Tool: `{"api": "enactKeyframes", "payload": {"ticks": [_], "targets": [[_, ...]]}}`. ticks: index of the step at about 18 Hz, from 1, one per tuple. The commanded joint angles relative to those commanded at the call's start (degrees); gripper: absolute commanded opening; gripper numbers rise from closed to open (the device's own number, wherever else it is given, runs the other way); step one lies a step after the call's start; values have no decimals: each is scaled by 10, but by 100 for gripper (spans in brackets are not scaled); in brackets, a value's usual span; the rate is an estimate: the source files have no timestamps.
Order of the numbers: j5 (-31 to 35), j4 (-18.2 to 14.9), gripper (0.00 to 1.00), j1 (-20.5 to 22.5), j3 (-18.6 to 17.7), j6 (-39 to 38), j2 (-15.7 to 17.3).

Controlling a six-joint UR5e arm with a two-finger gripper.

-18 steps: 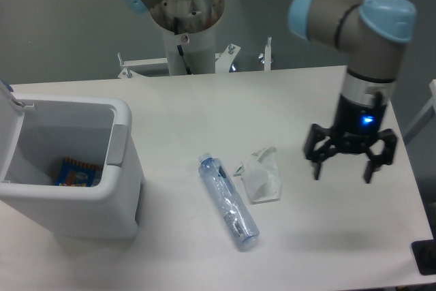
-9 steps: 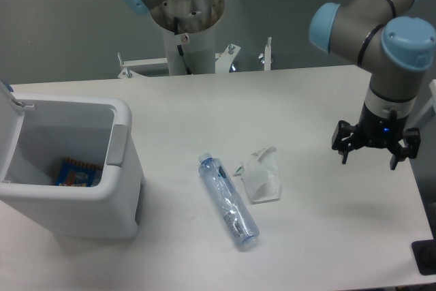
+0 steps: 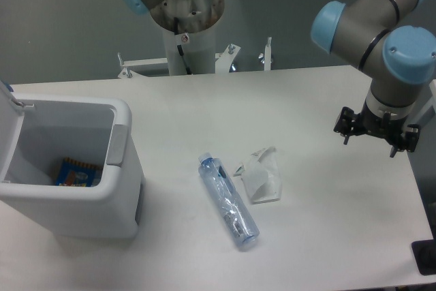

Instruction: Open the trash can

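The white trash can (image 3: 102, 199) stands at the table's left front. Its lid (image 3: 8, 127) is swung up at the far left, so the inside shows. A blue and orange packet (image 3: 75, 172) lies at its bottom. The grey push tab (image 3: 117, 144) is on its right rim. My gripper (image 3: 372, 141) hangs over the table's right side, far from the can. Its fingers are spread and empty.
A clear plastic bottle (image 3: 228, 201) lies in the middle of the table. A crumpled white wrapper (image 3: 261, 177) lies just right of it. The robot's base column (image 3: 185, 25) stands behind the table's far edge. A dark object (image 3: 425, 257) sits at the right front corner.
My gripper has moved right and down, away from the wrapper toward the table's right edge. The trash can, bottle and wrapper have not moved.
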Motion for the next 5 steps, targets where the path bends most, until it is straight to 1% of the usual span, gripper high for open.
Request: {"api": "enactKeyframes", "payload": {"ticks": [5], "targets": [[1,3,100,-1,-6,0,1]]}}
